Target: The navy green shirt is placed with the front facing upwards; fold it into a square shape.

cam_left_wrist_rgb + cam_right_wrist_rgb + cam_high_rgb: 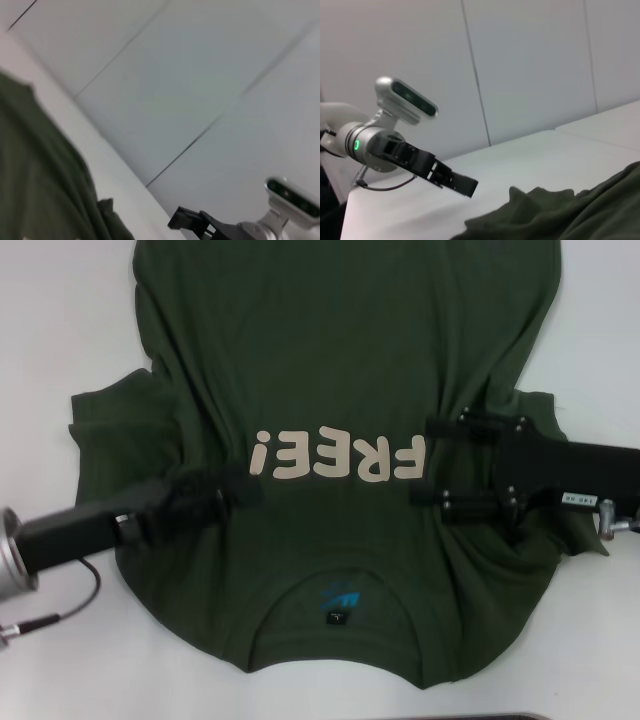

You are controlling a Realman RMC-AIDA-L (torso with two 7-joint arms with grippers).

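Both hands lie on the navy green shirt (330,360): left hand (235,490) closed, right hand (430,465) spread open.

Dark green shirt (580,212) lies rumpled on white counter (520,165), filling corner of view nearest camera, cloth bunched into small peak at its edge. Beyond shirt, other arm's black end effector (462,185) hangs just above counter, close to shirt edge but apart from it; whether fingers are open not discernible. Behind end effector: silver wrist with green light ring, grey camera module (410,100) mounted on top, cable looping below. Pale panelled wall (530,65) behind counter, vertical seams visible.
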